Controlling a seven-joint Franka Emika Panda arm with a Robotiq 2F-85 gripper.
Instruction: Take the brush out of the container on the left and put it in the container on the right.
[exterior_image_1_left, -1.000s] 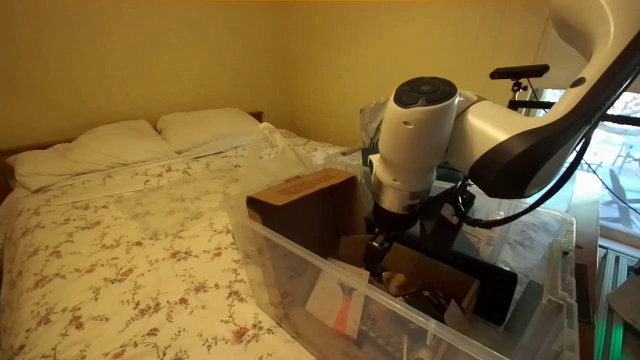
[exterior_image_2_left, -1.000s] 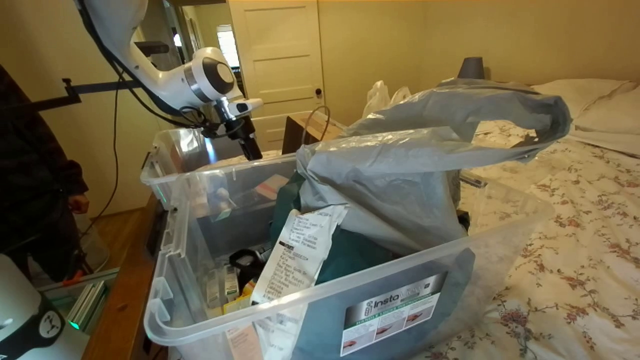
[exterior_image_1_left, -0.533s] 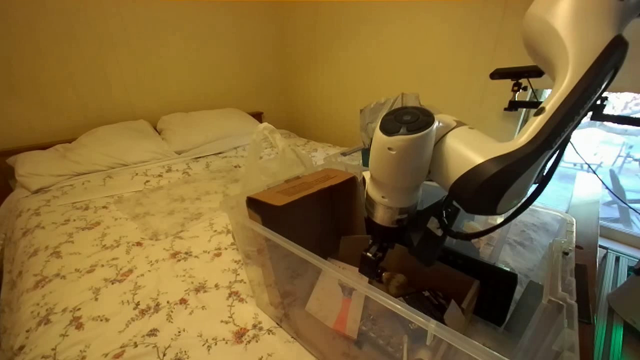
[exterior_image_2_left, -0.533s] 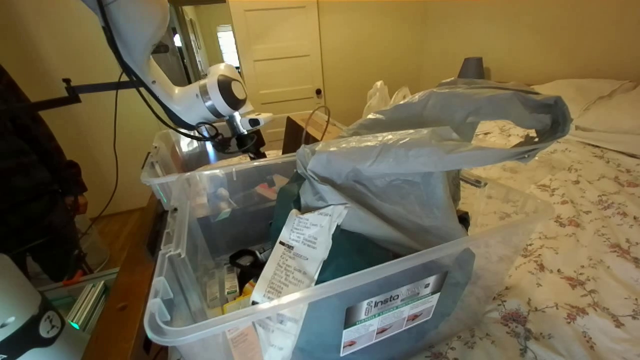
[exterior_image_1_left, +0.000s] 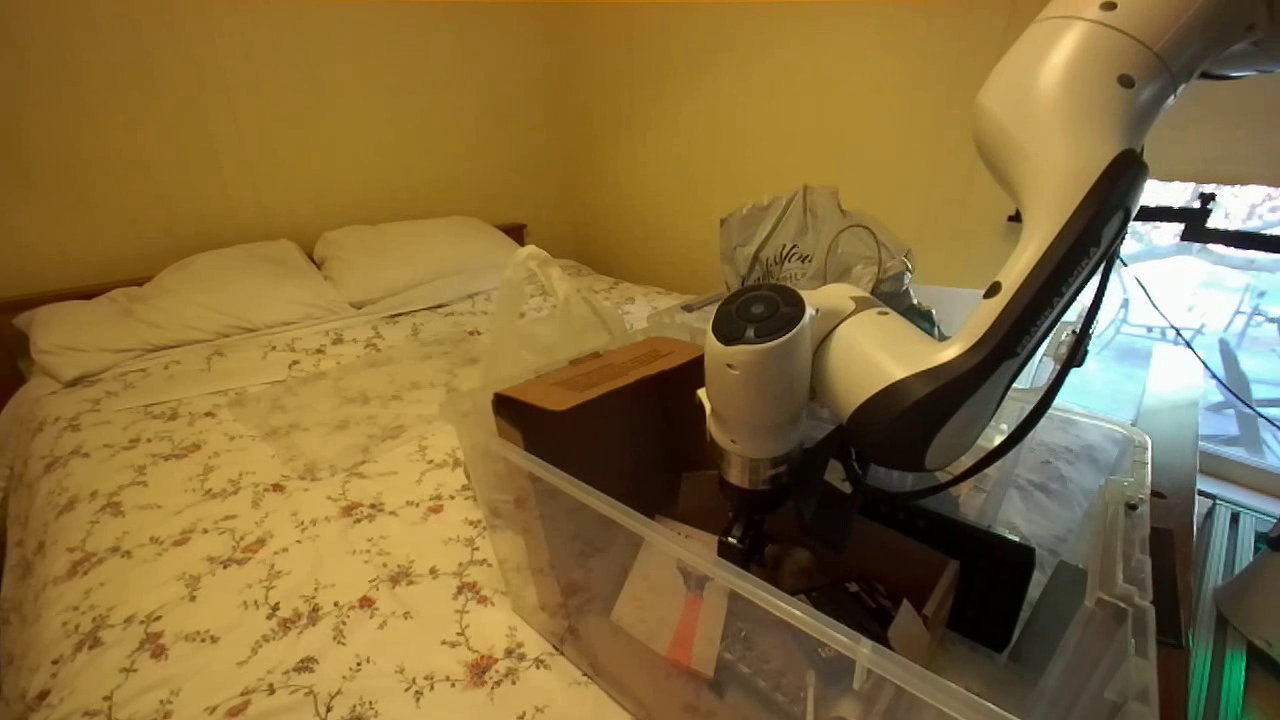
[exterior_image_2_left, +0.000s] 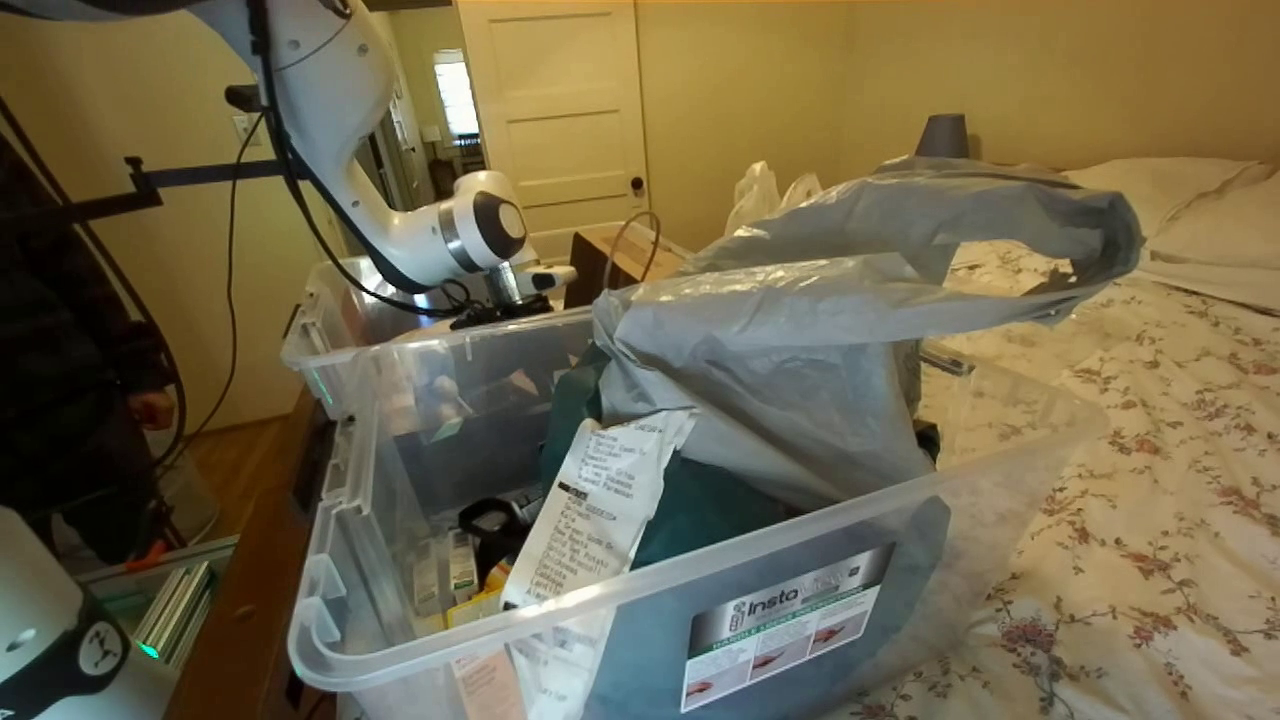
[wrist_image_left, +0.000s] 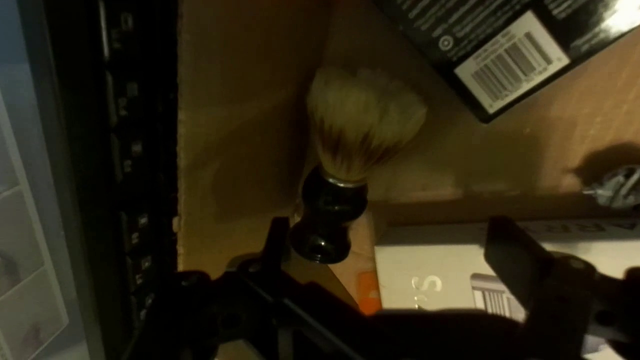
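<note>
- Gripper: pointing down, its fingers spread wide apart.
- Bed: flower-patterned cover, well apart from the gripper and off to its side.
- Clear container: around the gripper, which reaches down inside its walls.
- Neighbouring container: also see-through, well apart from the gripper, beside the one it reaches into.
- Grey plastic bag: well apart from the gripper, bulging up out of the neighbouring container.
- Brown-topped box: standing near the gripper, in the same clear container.
- Black keyboard: in the wrist view, out past one finger, beyond a cardboard wall.
- White box: below the gripper, showing through the gap between the fingers.
- Black printed box: ahead of the fingertips, barcode up.
- Brush: in the clear container, below and just ahead of the fingertips. The black handle's end lies near the finger on the keyboard's side; whether they touch, I cannot tell. The pale bristles point away from the gripper.
</note>
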